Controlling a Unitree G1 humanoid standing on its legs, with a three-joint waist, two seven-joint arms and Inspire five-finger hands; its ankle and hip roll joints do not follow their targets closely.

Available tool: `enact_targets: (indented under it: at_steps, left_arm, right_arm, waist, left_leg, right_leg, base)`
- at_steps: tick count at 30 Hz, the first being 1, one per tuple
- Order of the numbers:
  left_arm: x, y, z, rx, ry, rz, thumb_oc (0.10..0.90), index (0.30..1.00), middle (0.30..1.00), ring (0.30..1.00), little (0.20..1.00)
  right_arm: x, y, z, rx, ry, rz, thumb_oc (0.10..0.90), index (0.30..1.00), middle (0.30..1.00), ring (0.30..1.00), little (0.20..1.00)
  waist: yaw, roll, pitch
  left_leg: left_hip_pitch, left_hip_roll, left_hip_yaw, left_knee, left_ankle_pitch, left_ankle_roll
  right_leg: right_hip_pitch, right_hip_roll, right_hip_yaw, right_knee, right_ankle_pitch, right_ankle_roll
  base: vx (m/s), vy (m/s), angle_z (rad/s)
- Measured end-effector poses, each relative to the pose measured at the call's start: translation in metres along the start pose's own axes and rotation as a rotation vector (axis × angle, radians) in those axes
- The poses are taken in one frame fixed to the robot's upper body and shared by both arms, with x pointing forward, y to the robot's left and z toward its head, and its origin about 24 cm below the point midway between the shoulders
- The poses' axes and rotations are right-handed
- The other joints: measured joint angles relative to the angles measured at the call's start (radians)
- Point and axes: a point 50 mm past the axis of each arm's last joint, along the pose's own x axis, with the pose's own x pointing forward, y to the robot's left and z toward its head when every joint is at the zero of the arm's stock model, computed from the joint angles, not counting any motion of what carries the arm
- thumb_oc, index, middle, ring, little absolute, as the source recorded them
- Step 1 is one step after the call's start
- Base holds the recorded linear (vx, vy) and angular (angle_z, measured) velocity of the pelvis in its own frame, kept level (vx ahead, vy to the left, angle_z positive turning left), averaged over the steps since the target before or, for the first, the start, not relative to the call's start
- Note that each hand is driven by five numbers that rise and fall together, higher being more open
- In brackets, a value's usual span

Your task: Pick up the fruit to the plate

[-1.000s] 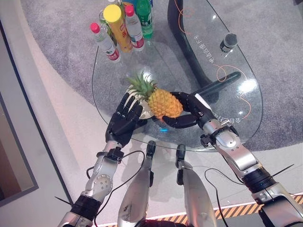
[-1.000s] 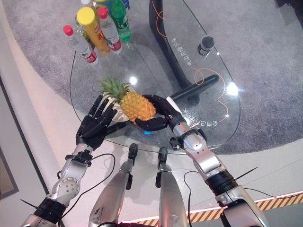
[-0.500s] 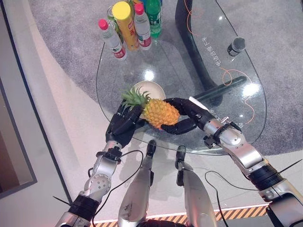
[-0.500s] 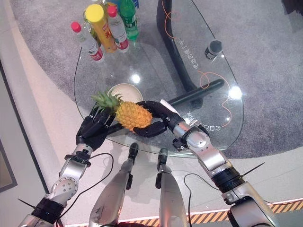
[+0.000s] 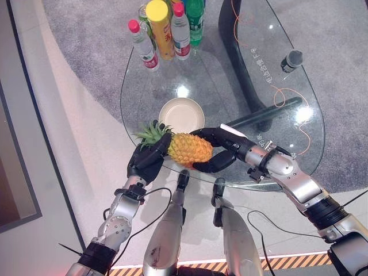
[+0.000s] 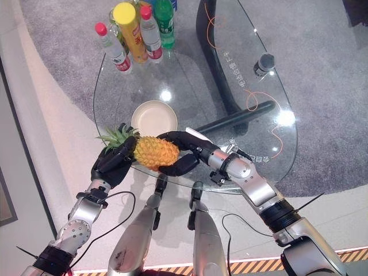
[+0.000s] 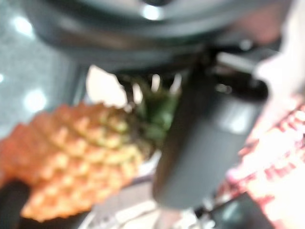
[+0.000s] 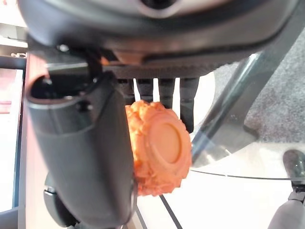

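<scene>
1. Now the right robot hand [image 5: 221,150] has fingers and thumb curled round the pineapple [image 5: 188,148] body.
2. Left robot hand [image 5: 150,159] is open around its leafy crown end, at 9 o'clock of the fruit.
3. Pineapple lies sideways, held over the table [image 5: 230,86] near edge.
4. Plate [image 5: 181,114] sits at 12 o'clock from it, bare.
5. Bottles [image 5: 168,29] stand at the far rim.

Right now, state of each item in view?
pineapple: on its side, held in the right hand at the table's near edge
plate: empty, on table
left hand: fingers open at crown
right hand: fingers curled round body
bottles: upright, capped
</scene>
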Motion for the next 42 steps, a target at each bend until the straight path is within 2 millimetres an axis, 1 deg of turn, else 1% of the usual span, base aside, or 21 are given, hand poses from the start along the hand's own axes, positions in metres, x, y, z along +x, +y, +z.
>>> enact_targets:
  at_steps: [12,13,14,15,22,26,34,42]
  left_arm:
    - [-0.004,0.004,-0.004,-0.020,0.023,0.019,0.800,0.900,0.900,0.900,0.900]
    - [-0.004,0.004,-0.005,-0.023,0.025,0.019,0.517,0.658,0.658,0.658,0.617]
    - [-0.004,0.004,-0.005,-0.023,0.025,0.019,0.399,0.556,0.556,0.556,0.499]
    - [-0.004,0.003,-0.005,-0.025,0.025,0.019,0.100,0.300,0.300,0.300,0.200]
    - [-0.003,0.002,-0.007,-0.043,0.007,0.018,0.100,0.300,0.300,0.300,0.200]
    - [-0.003,0.003,-0.003,-0.050,-0.037,0.024,0.100,0.300,0.300,0.300,0.200]
    - [-0.003,0.003,0.000,-0.057,-0.084,0.028,0.100,0.300,0.300,0.300,0.200]
    - [-0.003,0.001,-0.001,-0.082,-0.128,0.031,0.100,0.300,0.300,0.300,0.200]
  right_arm:
    - [0.007,0.005,0.005,0.000,-0.016,0.017,0.100,0.300,0.300,0.300,0.200]
    - [0.007,0.004,0.005,0.001,-0.016,0.017,0.100,0.300,0.300,0.300,0.200]
    - [0.007,0.004,0.005,0.001,-0.017,0.016,0.100,0.300,0.300,0.300,0.200]
    - [0.007,0.005,0.005,0.002,-0.017,0.017,0.100,0.300,0.300,0.300,0.200]
    - [0.009,0.009,0.005,0.019,-0.028,0.026,0.100,0.300,0.300,0.300,0.200]
    - [0.015,0.016,0.009,0.042,-0.053,0.037,0.100,0.300,0.300,0.300,0.200]
    - [0.018,0.020,0.012,0.056,-0.077,0.040,0.100,0.300,0.300,0.300,0.200]
    - [0.020,0.022,0.014,0.066,-0.090,0.036,0.100,0.300,0.300,0.300,0.200]
  waist:
    - [0.003,0.000,0.000]
    - [0.003,0.000,0.000]
    - [0.002,0.000,0.000]
    - [0.001,0.000,0.000]
    - [-0.002,0.000,0.000]
    - [0.000,0.000,0.000]
    - [0.002,-0.005,0.001]
    - [0.002,-0.008,0.002]
  left_leg:
    - [-0.013,-0.007,-0.018,0.010,-0.003,-0.004]
    - [-0.015,-0.008,-0.018,0.011,-0.003,-0.004]
    - [-0.018,-0.008,-0.018,0.011,-0.003,-0.004]
    - [-0.019,-0.008,-0.017,0.011,-0.003,-0.004]
    - [-0.019,-0.006,-0.017,0.011,-0.004,-0.004]
    - [-0.019,-0.004,-0.016,0.011,-0.004,-0.004]
    - [-0.019,-0.003,-0.016,0.011,-0.004,-0.004]
    - [-0.019,-0.002,-0.017,0.011,-0.004,-0.004]
  right_leg:
    - [-0.001,-0.009,-0.019,0.001,-0.003,0.002]
    - [-0.003,-0.009,-0.019,0.001,-0.003,0.002]
    - [-0.006,-0.009,-0.019,0.002,-0.003,0.002]
    - [-0.007,-0.009,-0.018,0.002,-0.003,0.002]
    - [-0.008,-0.008,-0.018,0.001,-0.003,0.002]
    - [-0.009,-0.007,-0.019,0.003,-0.004,0.002]
    - [-0.009,-0.009,-0.019,0.003,-0.004,0.002]
    - [-0.008,-0.009,-0.021,0.003,-0.004,0.002]
  base:
    - [0.01,0.006,0.05]
    - [0.00,0.000,0.00]
    - [0.00,0.000,0.00]
    - [0.00,0.000,0.00]
    - [0.00,0.000,0.00]
    - [0.00,0.000,0.00]
    - [0.00,0.000,0.00]
    - [0.00,-0.004,0.00]
